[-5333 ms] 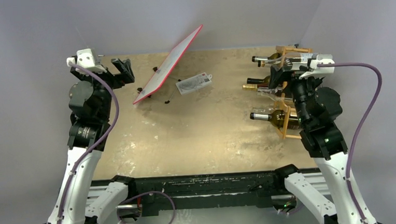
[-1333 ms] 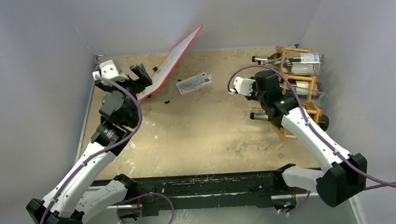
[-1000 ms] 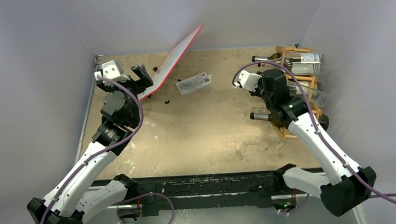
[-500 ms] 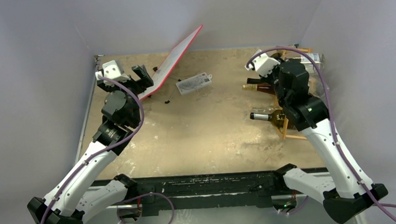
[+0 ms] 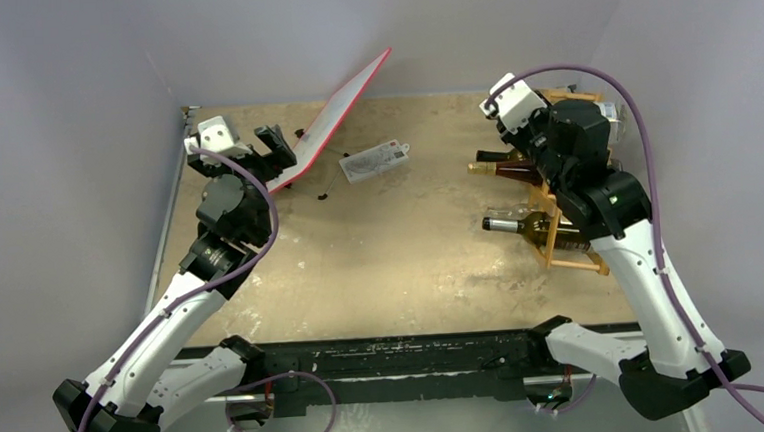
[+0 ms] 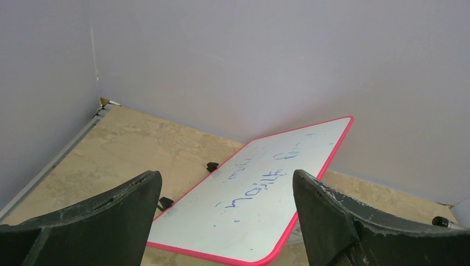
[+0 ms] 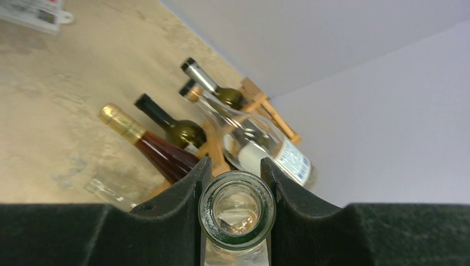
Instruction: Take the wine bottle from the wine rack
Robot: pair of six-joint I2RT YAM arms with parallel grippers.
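Note:
My right gripper [image 7: 235, 172] is shut on the neck of a clear glass wine bottle [image 7: 236, 209], whose open mouth I see end on; its body is hidden below the fingers. In the top view the right gripper [image 5: 579, 142] hangs over the wooden wine rack [image 5: 564, 253] at the table's right edge and hides the held bottle. Other bottles lie in the rack: a labelled clear one [image 7: 252, 141], a dark green one [image 7: 169, 121] and a gold-foiled red one [image 7: 145, 143]. My left gripper [image 5: 266, 148] is open at the far left, holding nothing.
A red-edged whiteboard [image 5: 337, 119] leans tilted at the back centre, right in front of the left gripper [image 6: 224, 177], its written face [image 6: 266, 194] in the lower middle of that view. A small white packet [image 5: 375, 160] lies beside it. Walls close in at the left, back and right.
The right arm has moved a little over the rack and shut on the bottle neck. The left arm has not moved in the last second.

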